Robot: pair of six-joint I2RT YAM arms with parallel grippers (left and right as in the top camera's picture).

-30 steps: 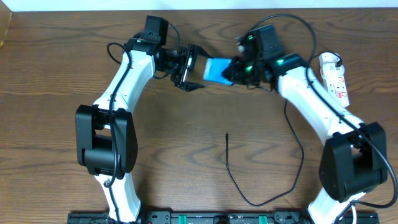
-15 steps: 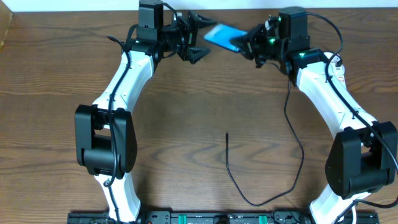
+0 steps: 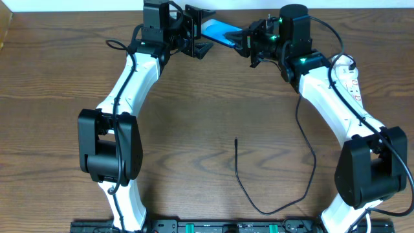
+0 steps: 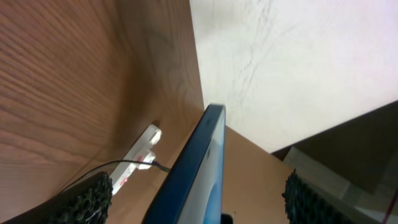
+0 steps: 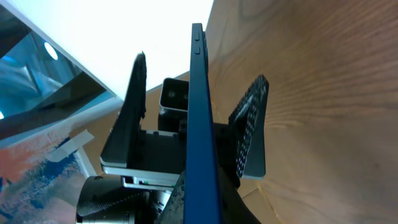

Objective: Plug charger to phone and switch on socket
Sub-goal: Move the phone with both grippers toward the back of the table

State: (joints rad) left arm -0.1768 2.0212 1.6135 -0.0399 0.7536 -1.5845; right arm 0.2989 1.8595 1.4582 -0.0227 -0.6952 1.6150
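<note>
The right fingers (image 3: 251, 40) are clamping one end of the phone (image 3: 218, 31), holding it on edge above the far side of the surface (image 3: 58, 129). The left fingers (image 3: 202, 49) are standing wide apart either side of its other end. The charger (image 3: 237, 162) is lying mid-surface, and the socket (image 3: 349, 81) is lying at the right.

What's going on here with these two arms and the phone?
The right gripper is shut on one end of the phone, holding it edge-on near the far edge of the table. The left gripper is open, fingers on either side of the other end. The charger lies on the table, plugged into the socket beside the right arm.
</note>
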